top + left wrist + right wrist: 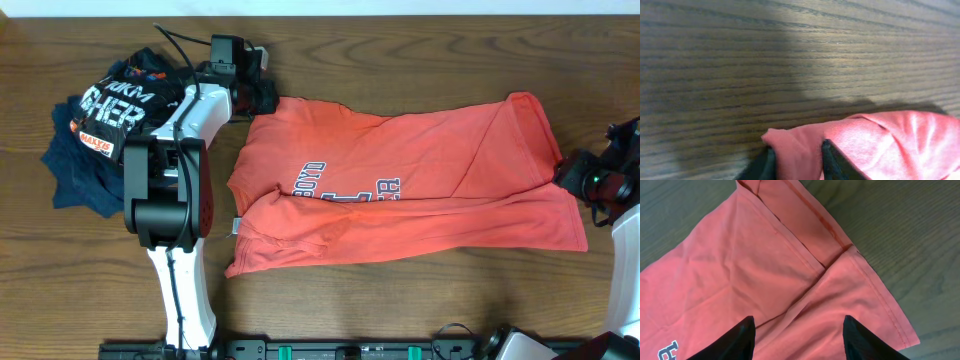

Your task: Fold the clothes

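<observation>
The coral-red T-shirt (pixel 410 185) lies across the middle of the table, partly folded over, with part of its dark-and-white chest print showing. My left gripper (pixel 258 97) is at the shirt's far left corner, closing on a pinch of red cloth (pixel 797 152). My right gripper (pixel 578 178) is at the shirt's right edge, open, its two fingers spread above the red cloth (pixel 797 330) near a hem and a sleeve fold.
A black garment with white lettering (pixel 118 108) lies on a navy blue garment (pixel 75 170) at the far left, behind my left arm (pixel 170 180). The wooden table (pixel 400 310) shows around the shirt.
</observation>
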Controlling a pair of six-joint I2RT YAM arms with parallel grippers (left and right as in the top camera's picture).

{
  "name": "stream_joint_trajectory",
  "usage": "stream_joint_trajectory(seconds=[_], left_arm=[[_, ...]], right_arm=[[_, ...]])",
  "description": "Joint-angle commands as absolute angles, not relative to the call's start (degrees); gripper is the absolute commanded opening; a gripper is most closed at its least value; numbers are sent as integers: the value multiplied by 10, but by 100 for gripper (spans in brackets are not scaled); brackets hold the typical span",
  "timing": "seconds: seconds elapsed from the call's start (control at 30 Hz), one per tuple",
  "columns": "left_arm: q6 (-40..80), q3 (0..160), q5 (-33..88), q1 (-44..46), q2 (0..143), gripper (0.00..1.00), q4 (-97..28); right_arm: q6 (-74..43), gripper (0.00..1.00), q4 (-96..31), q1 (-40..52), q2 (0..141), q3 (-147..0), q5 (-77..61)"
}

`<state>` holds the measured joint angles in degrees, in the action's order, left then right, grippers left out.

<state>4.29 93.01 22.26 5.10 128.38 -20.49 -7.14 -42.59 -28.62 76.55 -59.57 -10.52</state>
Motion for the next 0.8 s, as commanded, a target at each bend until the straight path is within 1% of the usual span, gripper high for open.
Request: stream_joint_trajectory(seconds=[0.0, 0.07, 0.2, 0.3, 0.53, 0.63, 0.77], left_arm=[[37, 939, 248, 52, 1294, 13, -212], [43, 939, 254, 52, 1294, 6, -216], [50, 939, 266, 51, 1271, 6, -232], [50, 939, 266, 51, 1232, 6, -263], [50, 939, 266, 52, 1140, 6, -359], [50, 939, 266, 52, 1124, 6, -389], [50, 938, 266, 52, 1123, 6, -416]], right_arm=[[-66, 53, -427, -281, 761, -600, -108], [-66, 51, -427, -281, 761, -600, -108], [-66, 49, -429, -281, 761, -600, -108], [-65, 50, -435, -281, 763, -600, -110], [-40, 59, -444, -253, 810, -622, -125], [-25, 65, -445, -225, 862, -672, -124], [-22, 70, -440, -194, 963, -767, -101]])
